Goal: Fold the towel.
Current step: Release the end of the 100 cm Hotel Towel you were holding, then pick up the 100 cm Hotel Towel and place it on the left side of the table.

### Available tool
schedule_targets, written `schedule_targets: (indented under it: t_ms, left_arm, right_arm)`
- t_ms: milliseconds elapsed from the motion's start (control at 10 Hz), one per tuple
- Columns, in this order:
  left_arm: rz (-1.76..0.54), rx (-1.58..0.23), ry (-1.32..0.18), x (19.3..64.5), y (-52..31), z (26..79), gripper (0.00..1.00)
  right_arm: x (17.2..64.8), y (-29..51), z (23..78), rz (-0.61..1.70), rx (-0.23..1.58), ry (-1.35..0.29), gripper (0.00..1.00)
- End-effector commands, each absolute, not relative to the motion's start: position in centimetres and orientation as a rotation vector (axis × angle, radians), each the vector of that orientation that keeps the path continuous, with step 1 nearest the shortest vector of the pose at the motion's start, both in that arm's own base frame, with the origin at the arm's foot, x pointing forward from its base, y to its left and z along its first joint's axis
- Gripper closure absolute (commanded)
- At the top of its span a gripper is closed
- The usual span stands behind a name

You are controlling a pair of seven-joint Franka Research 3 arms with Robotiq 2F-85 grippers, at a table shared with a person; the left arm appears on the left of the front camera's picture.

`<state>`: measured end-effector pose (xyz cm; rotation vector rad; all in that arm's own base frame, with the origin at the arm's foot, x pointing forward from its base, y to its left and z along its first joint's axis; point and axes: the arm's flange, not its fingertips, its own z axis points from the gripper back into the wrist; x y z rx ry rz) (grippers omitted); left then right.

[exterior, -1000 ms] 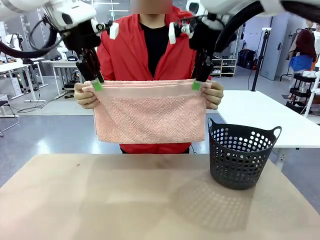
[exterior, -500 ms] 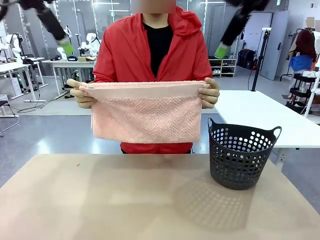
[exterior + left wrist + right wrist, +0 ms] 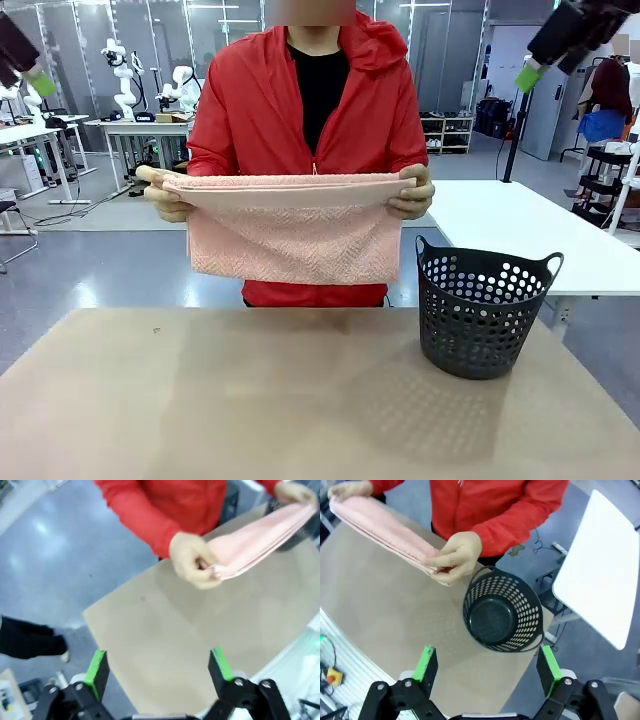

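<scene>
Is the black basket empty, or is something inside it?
Empty. In the right wrist view, from above, the basket has a bare dark bottom.

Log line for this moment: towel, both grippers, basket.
towel: folded, held up by person | left gripper: open, empty | right gripper: open, empty | basket: empty, on table

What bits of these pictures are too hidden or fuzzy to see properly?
Towel: front view, its back layers hide behind the front flap, so the folds cannot be counted.
Towel texture: left wrist view, too blurred to make out.
Person's hand: front view, its fingers are tucked behind the towel.
Basket: front view, its bottom hides behind its own wall.
</scene>
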<state>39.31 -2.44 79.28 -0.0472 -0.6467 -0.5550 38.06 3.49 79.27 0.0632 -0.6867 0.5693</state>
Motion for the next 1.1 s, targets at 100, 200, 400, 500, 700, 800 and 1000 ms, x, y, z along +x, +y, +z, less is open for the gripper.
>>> schedule_targets:
  t_ms: [100,200,400,500,700,800,1000]
  left_arm:
    - [-0.468,-0.008,-0.675,37.19,-1.26,77.07,0.0]
    - [-0.492,0.019,-0.673,37.33,-1.41,77.14,0.0]
    - [-0.499,-0.03,-0.653,37.83,-0.83,77.86,0.0]
    - [-0.499,-0.03,-0.653,37.83,-0.83,77.86,0.0]
    - [-0.499,-0.03,-0.653,37.83,-0.83,77.86,0.0]
    - [-0.499,-0.03,-0.653,37.83,-0.83,77.86,0.0]
    - [-0.499,-0.03,-0.653,37.83,-0.83,77.86,0.0]
  right_arm:
    - [36.41,2.66,77.62,0.503,0.097,-0.712,0.0]
    - [36.91,3.02,77.53,0.502,0.075,-0.682,0.0]
    - [36.77,2.3,78.4,0.522,0.075,-0.695,0.0]
    - [36.77,2.3,78.4,0.522,0.075,-0.695,0.0]
    - [36.77,2.3,78.4,0.522,0.075,-0.695,0.0]
    - [36.77,2.3,78.4,0.522,0.075,-0.695,0.0]
    - [36.77,2.3,78.4,0.522,0.075,-0.695,0.0]
